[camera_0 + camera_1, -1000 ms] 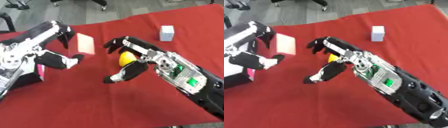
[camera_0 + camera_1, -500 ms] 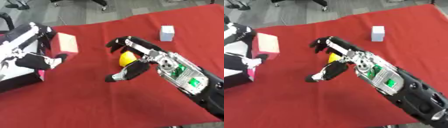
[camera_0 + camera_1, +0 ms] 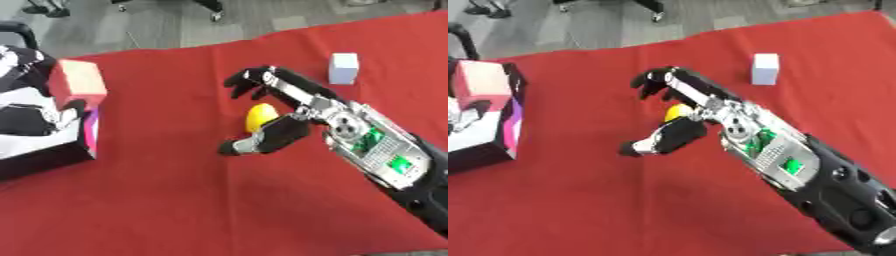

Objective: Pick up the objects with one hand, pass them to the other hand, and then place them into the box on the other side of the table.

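My left hand (image 3: 33, 116) is at the far left, shut on a pink block (image 3: 77, 82) that it holds over the black box (image 3: 52, 156) with a magenta side. My right hand (image 3: 293, 112) hovers open in the middle of the red cloth, fingers spread and thumb pointing left. A small yellow object (image 3: 259, 116) lies on the cloth just under its palm, partly hidden by the fingers. A white block (image 3: 343, 68) stands upright on the cloth beyond the right hand.
The red cloth (image 3: 175, 200) covers the table; its far edge meets grey floor (image 3: 175, 30) at the top. The box sits at the cloth's left edge. Chair legs show on the floor at the top.
My left hand has carried the pink block leftward until it hangs over the box. The right hand has stayed open above the yellow object.
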Controlling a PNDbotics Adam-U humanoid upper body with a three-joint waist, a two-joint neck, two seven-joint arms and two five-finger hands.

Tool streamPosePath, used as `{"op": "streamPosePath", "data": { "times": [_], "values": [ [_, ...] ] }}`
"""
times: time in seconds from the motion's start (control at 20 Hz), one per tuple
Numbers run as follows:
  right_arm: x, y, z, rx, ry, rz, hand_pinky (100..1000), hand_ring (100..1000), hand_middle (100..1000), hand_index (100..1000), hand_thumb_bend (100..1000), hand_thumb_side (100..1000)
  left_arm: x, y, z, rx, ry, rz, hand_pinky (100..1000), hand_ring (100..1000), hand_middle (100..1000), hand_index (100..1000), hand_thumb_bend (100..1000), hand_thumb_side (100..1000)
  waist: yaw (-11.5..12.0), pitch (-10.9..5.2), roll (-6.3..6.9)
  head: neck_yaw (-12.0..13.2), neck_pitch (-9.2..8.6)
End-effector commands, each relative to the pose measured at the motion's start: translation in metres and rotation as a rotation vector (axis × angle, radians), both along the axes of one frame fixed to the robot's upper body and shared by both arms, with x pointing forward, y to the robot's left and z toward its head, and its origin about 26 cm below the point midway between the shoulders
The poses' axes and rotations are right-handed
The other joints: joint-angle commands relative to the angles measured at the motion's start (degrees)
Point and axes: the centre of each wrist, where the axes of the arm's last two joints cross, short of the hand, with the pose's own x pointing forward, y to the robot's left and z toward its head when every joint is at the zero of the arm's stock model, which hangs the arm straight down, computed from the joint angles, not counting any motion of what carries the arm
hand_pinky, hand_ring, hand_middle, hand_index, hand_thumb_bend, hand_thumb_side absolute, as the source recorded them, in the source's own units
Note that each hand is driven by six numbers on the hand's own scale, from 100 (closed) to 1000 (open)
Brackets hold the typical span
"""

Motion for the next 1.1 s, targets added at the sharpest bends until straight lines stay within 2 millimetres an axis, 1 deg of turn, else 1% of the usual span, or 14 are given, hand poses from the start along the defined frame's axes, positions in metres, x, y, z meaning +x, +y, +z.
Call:
{"op": "streamPosePath", "data": {
  "times": [0.05,0.15,0.25,0.4,0.7,0.8,0.85,0.95,1.0,1.05,1.1],
  "values": [
    [0.000,-0.004,0.008,0.010,-0.030,-0.006,781,823,672,826,681,309,0.003,0.022,0.011,0.024,-0.052,0.084,717,515,399,434,135,108,0.1,-1.15,-0.89,1.2,-0.24],
    [0.000,-0.004,0.008,0.014,-0.032,-0.005,780,821,670,824,680,309,0.006,0.027,0.008,0.024,-0.048,0.110,718,516,400,436,134,112,0.1,-1.14,-0.98,1.8,-0.30],
    [0.000,-0.005,0.009,0.023,-0.042,-0.002,779,820,669,824,680,309,0.015,0.041,0.000,0.018,-0.025,0.173,717,516,401,437,128,119,0.0,-1.12,-1.17,3.1,-0.47],
    [0.001,-0.005,0.010,0.036,-0.053,-0.002,779,820,669,824,678,309,0.028,0.054,-0.012,0.012,-0.001,0.232,717,517,404,441,119,126,-0.2,-1.10,-1.40,4.3,-0.69],
    [0.001,-0.005,0.011,0.047,-0.054,-0.003,778,818,667,823,677,309,0.053,0.066,-0.035,0.000,0.043,0.310,724,525,415,459,112,138,-0.5,-1.00,-1.58,5.6,-1.12],
    [0.001,-0.005,0.011,0.049,-0.055,-0.003,778,818,667,823,677,309,0.060,0.069,-0.042,-0.002,0.058,0.325,726,530,427,475,158,127,-0.6,-0.97,-1.62,5.8,-1.20],
    [0.001,-0.005,0.011,0.050,-0.056,-0.004,778,818,667,823,677,309,0.063,0.070,-0.045,0.000,0.066,0.330,731,540,452,503,209,133,-0.7,-0.95,-1.63,5.8,-1.24],
    [0.001,-0.005,0.011,0.054,-0.058,-0.005,777,818,666,823,677,309,0.068,0.071,-0.051,0.005,0.078,0.335,748,568,502,573,284,164,-0.8,-0.94,-1.65,5.9,-1.28],
    [0.001,-0.005,0.011,0.055,-0.059,-0.006,777,818,666,823,677,309,0.070,0.072,-0.053,0.009,0.081,0.338,749,571,508,580,290,168,-0.8,-0.93,-1.66,5.9,-1.30],
    [0.001,-0.006,0.011,0.057,-0.059,-0.006,777,817,666,823,677,309,0.072,0.073,-0.055,0.014,0.085,0.341,770,608,560,649,353,227,-0.9,-0.91,-1.67,5.8,-1.31],
    [0.001,-0.006,0.012,0.059,-0.059,-0.007,777,817,666,823,676,309,0.074,0.073,-0.057,0.021,0.092,0.342,783,634,592,690,389,261,-0.9,-0.90,-1.68,5.8,-1.31]
  ]
}}
